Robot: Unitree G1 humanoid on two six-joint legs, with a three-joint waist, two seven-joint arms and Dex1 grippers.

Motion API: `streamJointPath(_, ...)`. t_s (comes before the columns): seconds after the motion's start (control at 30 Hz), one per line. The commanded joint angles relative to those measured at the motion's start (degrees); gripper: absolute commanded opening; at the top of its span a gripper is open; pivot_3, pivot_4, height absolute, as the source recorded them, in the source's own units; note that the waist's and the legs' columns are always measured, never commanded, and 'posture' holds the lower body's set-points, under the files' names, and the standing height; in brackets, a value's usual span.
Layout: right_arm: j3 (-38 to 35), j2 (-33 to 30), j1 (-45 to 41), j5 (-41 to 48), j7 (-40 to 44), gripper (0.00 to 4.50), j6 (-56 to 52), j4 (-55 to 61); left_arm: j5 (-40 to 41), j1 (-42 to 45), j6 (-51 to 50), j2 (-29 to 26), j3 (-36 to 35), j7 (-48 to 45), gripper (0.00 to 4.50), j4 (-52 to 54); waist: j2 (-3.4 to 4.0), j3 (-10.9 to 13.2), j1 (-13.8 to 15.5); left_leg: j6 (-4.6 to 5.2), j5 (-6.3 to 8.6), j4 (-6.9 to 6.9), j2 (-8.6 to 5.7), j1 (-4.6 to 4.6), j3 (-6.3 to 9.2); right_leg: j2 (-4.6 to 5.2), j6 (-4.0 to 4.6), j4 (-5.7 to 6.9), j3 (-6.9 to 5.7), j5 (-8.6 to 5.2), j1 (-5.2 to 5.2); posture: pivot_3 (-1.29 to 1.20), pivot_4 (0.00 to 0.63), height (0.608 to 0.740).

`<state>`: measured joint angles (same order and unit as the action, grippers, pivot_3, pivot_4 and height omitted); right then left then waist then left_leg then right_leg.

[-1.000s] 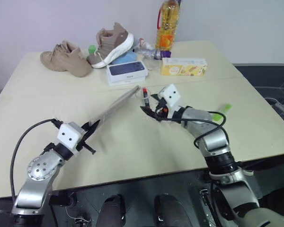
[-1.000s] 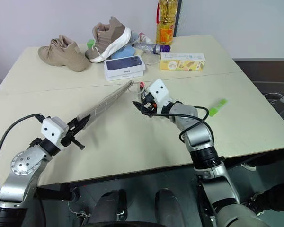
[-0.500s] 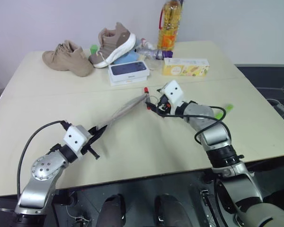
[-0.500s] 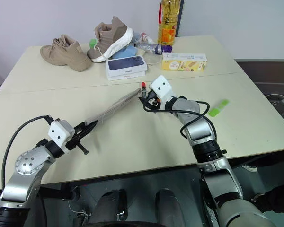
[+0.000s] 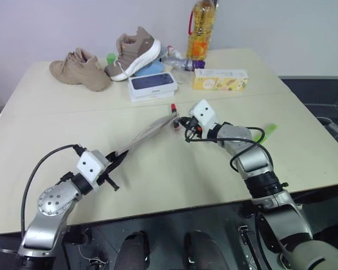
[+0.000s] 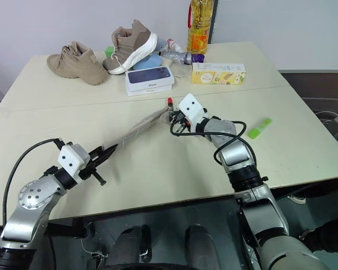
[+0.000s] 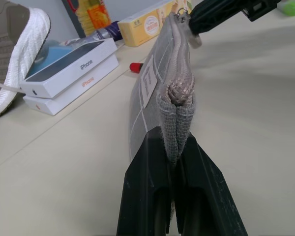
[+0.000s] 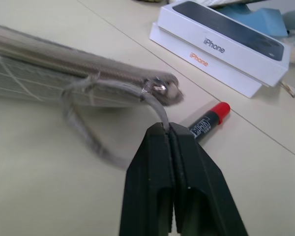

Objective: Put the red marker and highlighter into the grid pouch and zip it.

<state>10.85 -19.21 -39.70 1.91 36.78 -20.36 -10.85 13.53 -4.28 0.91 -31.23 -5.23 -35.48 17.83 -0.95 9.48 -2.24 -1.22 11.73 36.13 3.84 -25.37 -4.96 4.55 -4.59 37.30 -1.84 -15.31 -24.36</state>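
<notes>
While both grippers hold it, the one grey fabric grid pouch (image 5: 146, 133) with thin white lines is stretched between them above the beige surface (image 5: 174, 169), edge-up, with its zip line on top. Left gripper (image 7: 176, 147): jaws pressed together on the near end seam of the pouch. Right gripper (image 8: 168, 130): jaws pinched tight on the thin cord pull loop at the far end of the zip. The small white label shows on the pouch side in the left wrist view.

One short red marker (image 8: 209, 121) with a black band lies flat on the surface just beside the far end of the pouch, outside it. One lime-green highlighter (image 6: 258, 127) lies flat on the surface, well apart from the pouch, on the right arm's outer side.

Further back, count as follows: two stacked white phone boxes (image 5: 152, 85), the upper with a dark top; two tan suede shoes, one lying low (image 5: 79, 70), one (image 5: 133, 50) with a white sole tilted up against a blue object; one long yellow carton (image 5: 219, 79); one clear bottle of amber oil (image 5: 199, 29) standing upright at the far edge; one small green cap-like item (image 5: 110, 58) between the shoes. A crumpled clear plastic bottle (image 5: 177, 58) lies near the oil bottle.
</notes>
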Motion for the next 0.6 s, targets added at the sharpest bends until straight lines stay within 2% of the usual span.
streamJointPath(0.03, 1.8, -1.2, 0.8, 0.1, 3.2, 0.05, 2.0, 6.8, -0.5, 0.3, 0.6, 0.8, -0.3, 1.0, 0.0, 1.8, 0.0, 0.0, 0.0, 0.0, 0.0, 0.0, 0.0, 0.0, 0.0, 0.0, 0.0, 0.0, 0.0, 0.0, 0.0, 0.0, 0.15, 0.736)
streamJointPath(0.27, 8.4, 0.5, 4.8, 3.3, 9.4, 0.05, -3.6, 22.0, -3.8, 3.0, -0.8, 4.1, 2.1, 4.6, 0.0, 0.3, 0.0, 0.0, 0.2, 0.0, 0.0, 0.01, 0.0, 0.0, 0.03, 0.0, -0.01, 0.01, 0.0, 0.0, 0.0, 0.0, 0.15, 0.736)
streamJointPath(0.6, 12.9, 6.9, 3.8, 4.5, 7.8, 0.05, -9.5, 26.7, -9.9, 5.7, 0.9, 10.3, 7.5, 9.8, 0.0, -0.8, -0.03, 0.0, 0.9, 0.0, 0.0, 0.1, -0.01, 0.01, 0.03, 0.0, 0.0, 0.02, 0.0, 0.0, 0.06, 0.0, 0.15, 0.736)
